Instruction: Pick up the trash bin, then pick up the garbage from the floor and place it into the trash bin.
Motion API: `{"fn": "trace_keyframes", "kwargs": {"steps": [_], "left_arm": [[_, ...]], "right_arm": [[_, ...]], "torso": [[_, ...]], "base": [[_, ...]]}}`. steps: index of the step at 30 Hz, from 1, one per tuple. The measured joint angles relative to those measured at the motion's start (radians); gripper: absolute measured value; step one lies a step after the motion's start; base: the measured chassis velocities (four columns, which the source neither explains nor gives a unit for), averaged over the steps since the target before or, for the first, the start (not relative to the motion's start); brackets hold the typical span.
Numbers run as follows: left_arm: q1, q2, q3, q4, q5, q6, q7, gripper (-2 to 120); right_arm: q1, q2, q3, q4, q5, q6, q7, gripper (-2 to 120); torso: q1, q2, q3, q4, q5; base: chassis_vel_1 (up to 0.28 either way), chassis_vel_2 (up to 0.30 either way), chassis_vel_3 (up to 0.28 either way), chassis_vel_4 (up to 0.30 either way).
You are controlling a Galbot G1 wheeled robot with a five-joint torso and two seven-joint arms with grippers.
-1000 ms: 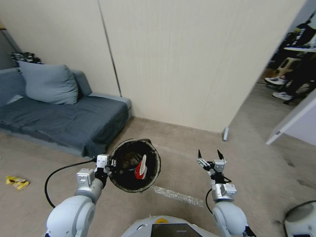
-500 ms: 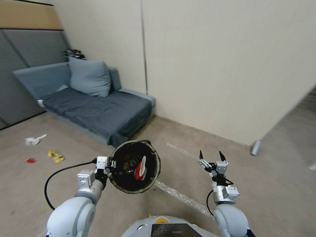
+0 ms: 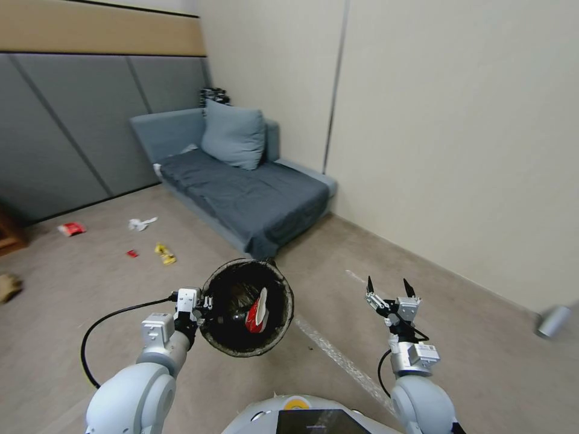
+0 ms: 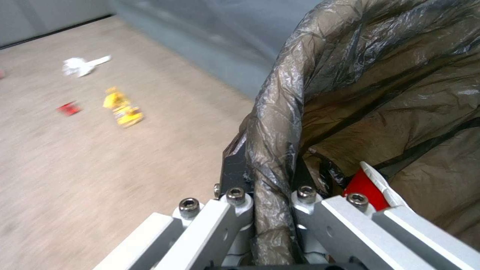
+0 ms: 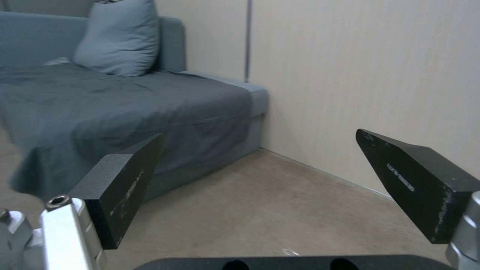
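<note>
Left gripper [image 3: 204,299]: clamped on the near-left rim of the trash bin [image 3: 229,346], one finger outside the rim and one inside (the left wrist view shows the liner bag [image 4: 280,123] pinched between them). The bin is held off the floor [image 3: 90,289], in front of the robot and left of centre, its mouth tipped toward the head camera.

Inside the bin: a red-and-white wrapper [image 3: 257,311] standing against the right inner wall.

Right gripper [image 3: 389,287]: held up in the air to the right of the bin and well apart from it, fingers spread wide with nothing between them.

Litter on the floor, far left of the bin:
- yellow wrapper [image 3: 165,254], the nearest piece to the bin;
- small red scrap [image 3: 132,254], just left of the yellow wrapper;
- crumpled white tissue [image 3: 140,223], farther off;
- red-and-white packet [image 3: 71,228], left of the tissue;
- brown crumpled paper [image 3: 8,286], at the left edge.

Surroundings: grey sofa [image 3: 253,199] with a cushion [image 3: 234,134] against the far wall; a pale tape line [image 3: 338,358] crosses the floor between the two arms.
</note>
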State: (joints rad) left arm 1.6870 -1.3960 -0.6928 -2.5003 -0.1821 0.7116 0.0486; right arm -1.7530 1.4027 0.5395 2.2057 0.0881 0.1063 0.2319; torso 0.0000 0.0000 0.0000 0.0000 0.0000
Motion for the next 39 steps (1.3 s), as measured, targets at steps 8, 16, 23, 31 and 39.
{"fn": "trace_keyframes", "kwargs": {"steps": [8, 16, 23, 31, 39], "left_arm": [[0.004, -0.003, 0.002, 0.0, 0.006, 0.0, 0.001, 1], [0.009, -0.006, 0.002, 0.0, 0.012, -0.001, 0.002, 1], [0.01, -0.006, 0.003, 0.0, 0.015, -0.001, 0.002, 1], [0.011, -0.007, 0.005, 0.0, 0.018, -0.001, 0.003, 1], [0.011, -0.007, 0.005, 0.0, 0.022, -0.003, 0.006, 1]], "right_arm": [[0.002, -0.001, 0.0, -0.004, 0.004, 0.002, 0.009, 100], [0.007, -0.003, 0.0, -0.009, 0.01, 0.001, 0.018, 100], [0.008, -0.003, 0.003, -0.013, 0.012, 0.0, 0.024, 100], [0.008, -0.002, 0.005, -0.015, 0.016, 0.0, 0.031, 100], [0.009, -0.001, 0.006, -0.017, 0.022, -0.004, 0.033, 100]], "torso": [[0.0, 0.0, 0.0, -0.0001, -0.0001], [0.0, 0.0, 0.0, 0.0, 0.0], [0.0, 0.0, 0.0, 0.0, 0.0], [0.0, 0.0, 0.0, 0.0, -0.0001], [0.0, 0.0, 0.0, 0.0, 0.0001]], "base": [[0.121, 0.123, 0.121, 0.118], [0.128, 0.122, 0.125, 0.126], [0.125, 0.128, 0.123, 0.115], [0.131, 0.126, 0.121, 0.119], [0.111, 0.12, 0.116, 0.111]]}}
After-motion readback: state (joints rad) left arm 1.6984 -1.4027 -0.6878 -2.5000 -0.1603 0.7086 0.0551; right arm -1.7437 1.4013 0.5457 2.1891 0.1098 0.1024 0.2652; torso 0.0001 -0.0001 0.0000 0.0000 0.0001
